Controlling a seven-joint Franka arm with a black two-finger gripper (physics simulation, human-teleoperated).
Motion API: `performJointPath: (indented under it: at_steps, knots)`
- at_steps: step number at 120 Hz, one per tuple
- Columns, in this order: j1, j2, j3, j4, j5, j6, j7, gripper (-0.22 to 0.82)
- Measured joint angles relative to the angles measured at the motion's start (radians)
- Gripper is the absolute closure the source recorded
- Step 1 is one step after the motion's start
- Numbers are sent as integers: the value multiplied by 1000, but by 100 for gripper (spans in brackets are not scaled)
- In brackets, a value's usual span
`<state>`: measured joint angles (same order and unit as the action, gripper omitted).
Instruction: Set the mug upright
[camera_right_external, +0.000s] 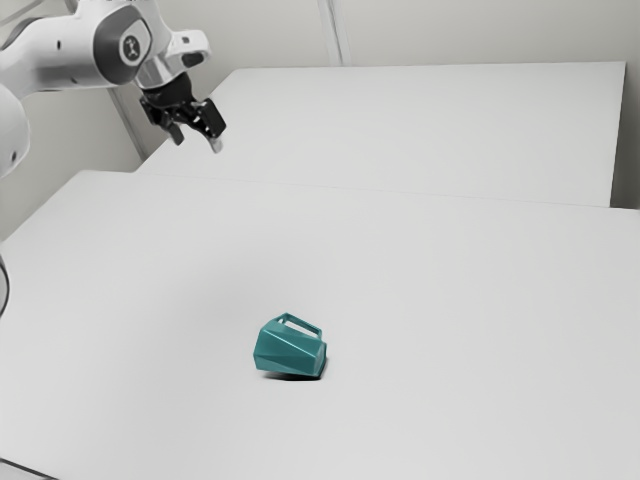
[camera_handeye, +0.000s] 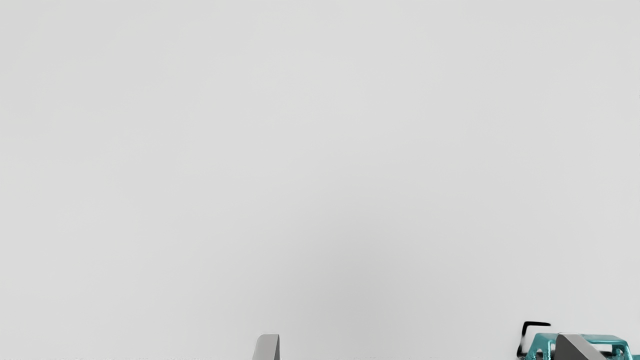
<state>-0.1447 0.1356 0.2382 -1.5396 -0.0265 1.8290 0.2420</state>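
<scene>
Grey fingers (camera_handeye: 267, 348) stand nearest the wrist camera, wide apart and released, with bare space between them; nothing grasped. Gripper (camera_right_external: 197, 142) hangs high above the white table (camera_right_external: 470, 300), well apart from the mug.

Object: teal mug (camera_right_external: 290, 351), faceted body, lying on its side on the tabletop, handle (camera_right_external: 303, 325) uppermost. Which end is the mouth, I cannot tell from where I stand. In the wrist view one finger crosses in front of part of it, so it sits off to that finger's side, not centred below the hand.

Assessment: goal state not met. Step in hand, as I judge it, is the approach.

Next move, probable: carry the hand across toward the mug, line up, descend with fingers spread, close on body or handle. Then lift slightly, rotate base-down, set down, release. Caution: an off-centre touch could roll it, and the handle may foul a finger.
</scene>
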Motion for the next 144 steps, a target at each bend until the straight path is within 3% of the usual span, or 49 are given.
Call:
performJointPath:
  at_steps: [20,32,45,67,90,144]
  knots:
    - [7,-170,-1,-259,-72,63,16,0]
    - [166,-237,-89,-472,-251,111,28,0]
    - [249,-238,-91,-599,-415,139,55,0]
    - [251,-164,-85,-692,-561,156,109,0]
    - [234,-153,-86,-797,-650,164,161,0]
    - [154,-103,-86,-815,-848,171,267,0]
